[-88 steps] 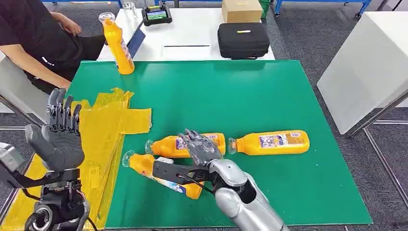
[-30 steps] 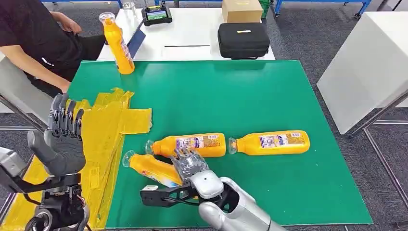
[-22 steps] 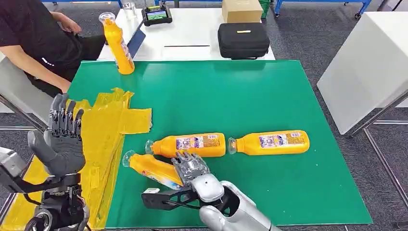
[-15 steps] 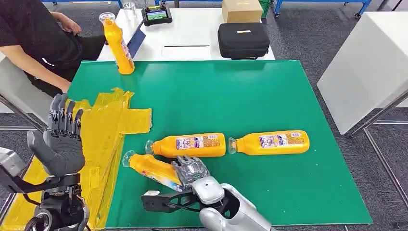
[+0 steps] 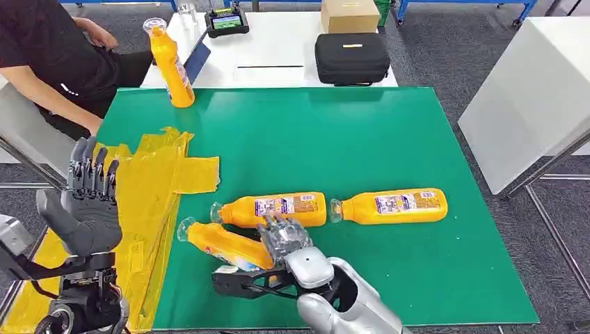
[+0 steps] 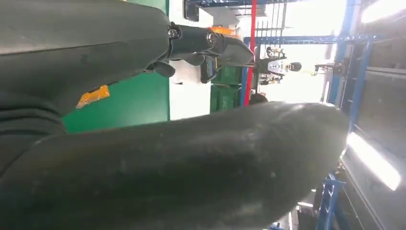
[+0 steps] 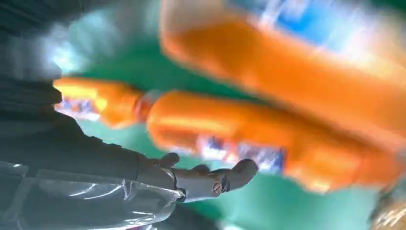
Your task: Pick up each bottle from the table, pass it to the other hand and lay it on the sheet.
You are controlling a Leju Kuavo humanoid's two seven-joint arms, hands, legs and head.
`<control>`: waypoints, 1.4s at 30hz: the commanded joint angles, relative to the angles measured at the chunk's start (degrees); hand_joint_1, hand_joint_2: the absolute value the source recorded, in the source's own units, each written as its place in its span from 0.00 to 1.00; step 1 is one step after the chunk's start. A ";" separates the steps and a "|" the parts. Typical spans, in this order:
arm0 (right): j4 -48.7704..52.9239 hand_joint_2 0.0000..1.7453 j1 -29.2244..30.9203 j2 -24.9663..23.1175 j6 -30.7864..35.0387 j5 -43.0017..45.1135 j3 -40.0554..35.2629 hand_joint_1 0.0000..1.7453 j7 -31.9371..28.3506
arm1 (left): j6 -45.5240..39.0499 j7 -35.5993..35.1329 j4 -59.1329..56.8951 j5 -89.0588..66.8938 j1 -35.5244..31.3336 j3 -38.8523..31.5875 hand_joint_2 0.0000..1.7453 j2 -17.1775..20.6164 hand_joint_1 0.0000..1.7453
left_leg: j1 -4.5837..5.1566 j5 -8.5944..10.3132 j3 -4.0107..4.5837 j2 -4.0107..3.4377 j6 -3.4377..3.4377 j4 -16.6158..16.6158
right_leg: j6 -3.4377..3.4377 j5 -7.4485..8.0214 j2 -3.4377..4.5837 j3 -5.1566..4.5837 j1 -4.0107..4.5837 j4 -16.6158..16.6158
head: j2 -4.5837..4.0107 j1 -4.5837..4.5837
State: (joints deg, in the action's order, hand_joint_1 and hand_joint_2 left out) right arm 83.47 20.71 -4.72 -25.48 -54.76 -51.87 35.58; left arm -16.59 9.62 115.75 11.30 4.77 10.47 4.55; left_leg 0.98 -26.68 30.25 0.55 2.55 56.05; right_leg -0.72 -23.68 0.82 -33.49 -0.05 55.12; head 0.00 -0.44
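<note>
Low in the middle of the head view, the right hand [image 5: 282, 239] sits over the nearest bottle [image 5: 222, 244], fingers draped across its thick end. That bottle lies on the green mat [image 5: 362, 139] with its long axis slanting: clear cap toward the left near the yellow sheet [image 5: 156, 182], base running lower right under the hand. Whether the fingers actually grip it, I cannot tell; the black wrist-camera bracket reaches out below the bottle toward the frame's lower left. In the right wrist view it's a blur, an orange bottle body [image 7: 268, 143] just past the fingertips [image 7: 242, 171], with no clear contact.

Just above it, the middle bottle [image 5: 271, 209] lies almost level across the frame, cap left, base right. In line with it, the third bottle [image 5: 391, 206] lies level too, cap left and nearly meeting the middle one's base. A fourth bottle [image 5: 170, 64] stands upright at the mat's far left corner, cap up.

Over at the lower left, the left hand [image 5: 87, 202] is raised, palm open, fingers straight up and apart, holding nothing, above the sheet's outer edge. In the left wrist view the thumb [image 6: 191, 167] looms dark and large.

Upper left, a person [image 5: 49, 56] in black sits beside the table. Beyond the mat on a white table rest a black case [image 5: 351, 57] and a cardboard box [image 5: 349, 14].
</note>
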 commanded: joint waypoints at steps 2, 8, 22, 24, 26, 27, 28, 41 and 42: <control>2.24 1.00 1.26 2.85 0.25 -1.73 0.58 0.00 -0.51 | 0.28 -0.47 -0.09 -0.52 -0.41 -0.55 0.00 -1.84 0.00 | -0.05 -0.06 -0.09 0.01 -0.14 0.00 | -0.03 -0.06 -0.09 0.13 0.03 -0.03 | 0.00 0.00; 2.24 1.00 1.26 2.85 0.25 -1.73 0.58 0.00 -0.51 | 0.28 -0.47 -0.09 -0.52 -0.41 -0.55 0.00 -1.84 0.00 | -0.09 -0.13 -0.23 -0.01 -0.26 0.02 | -0.04 -0.12 -0.12 0.28 0.08 -0.03 | 0.00 0.00; 1.31 1.00 1.44 2.41 0.22 -1.88 0.44 0.00 -0.51 | 0.42 -0.62 -0.43 -0.41 -0.89 -0.62 0.00 -1.99 0.00 | -0.05 -0.06 -0.11 0.01 -0.16 -0.01 | -0.03 -0.06 -0.09 0.15 0.03 -0.03 | 0.00 0.00; -1.87 1.00 2.20 1.76 0.27 -2.30 -0.08 0.00 -0.42 | 0.87 -1.13 -0.99 -0.20 -1.91 -0.78 0.00 -2.55 0.00 | -0.03 -0.03 -0.09 0.01 -0.13 -0.02 | -0.02 -0.04 -0.08 0.12 0.02 -0.03 | 0.00 0.00; -4.20 1.00 2.37 1.96 0.48 -2.35 -0.46 0.00 -0.48 | 1.31 -1.62 -1.47 -0.55 -2.43 -0.67 0.00 -2.84 0.00 | -0.03 -0.01 -0.09 0.02 -0.12 -0.04 | -0.02 -0.02 -0.08 0.13 0.02 -0.05 | 0.00 0.00; -5.88 1.00 2.63 1.80 0.22 -2.17 -0.73 0.00 -0.75 | 1.36 -1.82 -2.04 -0.56 -3.20 -0.62 0.00 -3.06 0.00 | -0.07 -0.03 -0.16 0.02 -0.16 -0.05 | -0.02 -0.03 -0.10 0.21 0.05 -0.09 | 0.00 0.00; -6.93 1.00 2.52 2.23 -0.17 -2.00 -1.08 0.00 -1.24 | 1.43 -1.95 -2.14 -0.67 -3.02 -0.66 0.00 -3.14 0.00 | -0.08 -0.05 -0.21 0.04 -0.22 -0.04 | -0.03 -0.05 -0.15 0.28 0.06 -0.08 | 0.00 0.00; -29.34 1.00 1.74 -1.06 11.83 -0.17 1.69 0.00 -12.31 | 1.98 -1.91 -3.99 -1.05 -3.42 -0.59 0.00 -3.56 0.00 | -0.05 -0.01 -0.25 0.03 -0.17 -0.13 | -0.01 -0.02 -0.11 0.30 0.04 -0.15 | 0.00 0.00; -29.42 1.00 1.78 -1.24 11.83 -0.18 1.70 0.00 -12.31 | 1.98 -1.89 -4.03 -1.03 -3.35 -0.54 0.00 -3.58 0.00 | -0.08 -0.04 -0.31 0.02 -0.24 -0.12 | -0.01 -0.05 -0.13 0.37 0.07 -0.15 | 0.00 -0.04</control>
State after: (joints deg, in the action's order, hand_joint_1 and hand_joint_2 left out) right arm 68.95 20.91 -4.74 -14.87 -55.17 -50.80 25.69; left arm -14.38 7.52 115.93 10.62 2.63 10.21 1.42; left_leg 0.98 -26.68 30.25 0.55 2.56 56.05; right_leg -0.72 -23.68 0.82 -33.49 -0.05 55.12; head 0.00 -0.48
